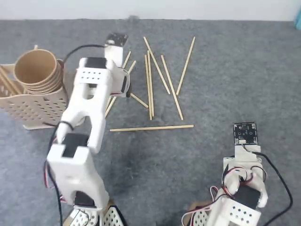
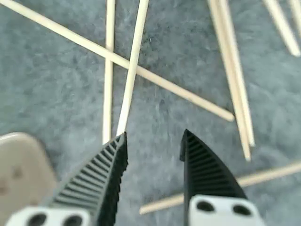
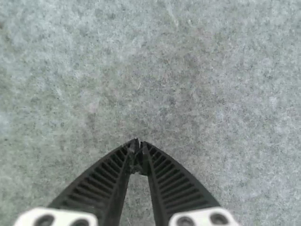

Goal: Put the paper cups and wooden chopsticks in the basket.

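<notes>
Left wrist view: chopsticks (image 2: 134, 56) just beyond the parted jaws.

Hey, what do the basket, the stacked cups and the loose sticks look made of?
Basket: pale beige walls with rows of punched holes, matte; thin wood or plastic, hard to say. Cups: brown matte paper, by the thin rolled rims. Chopsticks: pale bare wood or bamboo, no gloss.

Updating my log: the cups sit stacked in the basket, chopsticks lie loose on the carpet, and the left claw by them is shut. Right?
No: the left claw is open, jaws apart, as the left wrist view shows. The cups do sit stacked in the basket, and chopsticks lie loose on the carpet.
</notes>
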